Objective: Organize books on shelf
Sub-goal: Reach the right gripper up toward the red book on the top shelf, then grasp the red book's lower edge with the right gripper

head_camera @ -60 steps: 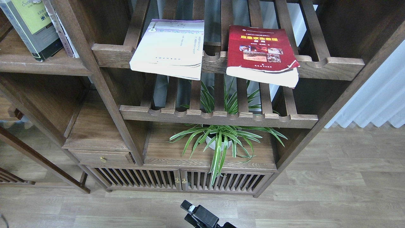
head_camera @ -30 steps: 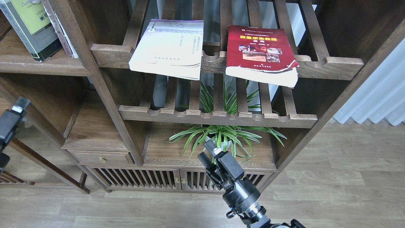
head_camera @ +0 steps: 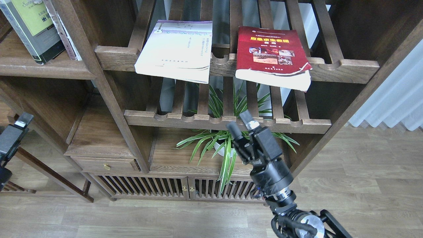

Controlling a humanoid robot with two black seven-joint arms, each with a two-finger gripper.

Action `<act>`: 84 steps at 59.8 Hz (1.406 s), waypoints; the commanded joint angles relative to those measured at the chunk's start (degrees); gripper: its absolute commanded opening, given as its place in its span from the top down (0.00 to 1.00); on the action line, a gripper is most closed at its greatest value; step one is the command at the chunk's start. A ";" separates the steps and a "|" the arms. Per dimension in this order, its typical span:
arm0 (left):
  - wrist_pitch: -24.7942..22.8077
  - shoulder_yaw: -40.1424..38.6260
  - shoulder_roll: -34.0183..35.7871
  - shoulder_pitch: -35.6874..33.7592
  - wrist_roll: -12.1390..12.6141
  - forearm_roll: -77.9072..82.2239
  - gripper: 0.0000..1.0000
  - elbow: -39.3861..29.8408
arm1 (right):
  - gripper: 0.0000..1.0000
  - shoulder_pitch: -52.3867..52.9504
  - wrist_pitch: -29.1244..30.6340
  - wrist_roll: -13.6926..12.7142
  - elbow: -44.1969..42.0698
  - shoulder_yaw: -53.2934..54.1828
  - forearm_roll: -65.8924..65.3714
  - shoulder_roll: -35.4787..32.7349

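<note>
Right gripper (head_camera: 242,123) is up in front of the lower slatted rack (head_camera: 228,124), fingers parted with a clear gap, holding nothing. Left gripper (head_camera: 15,134) sits at the far left edge, only partly in view, can't tell if its fingers are apart or together.

Red book (head_camera: 272,56) lies flat on the upper slatted rack (head_camera: 343,69), front edge overhanging the notched rail, directly above and slightly right of the right gripper. Its long axis runs front to back, spine on the left. White book with purple top band (head_camera: 176,49) lies flat on the same rack, up and left of the right gripper, also overhanging. Dark-grey book with lime-green panel (head_camera: 31,28) stands tilted on the solid wooden shelf (head_camera: 43,69) at top left, well apart from both.

Right arm is clearly nearer to both flat books; the red one looks like the closer pick, reach goes straight up to the overhanging edge. Spider plant (head_camera: 231,142) sits just behind the gripper, leaves may brush it.
</note>
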 commanded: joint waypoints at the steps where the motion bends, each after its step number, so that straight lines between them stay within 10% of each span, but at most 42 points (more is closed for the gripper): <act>1: 0.00 -0.18 0.26 -0.11 -0.09 0.00 0.07 0.07 | 0.05 1.90 0.00 -0.10 0.21 1.48 -0.88 0.00; 84: 0.00 -0.80 0.70 -0.11 0.26 -0.09 0.07 0.87 | 0.04 7.79 0.00 0.08 -0.58 8.68 -2.81 -2.90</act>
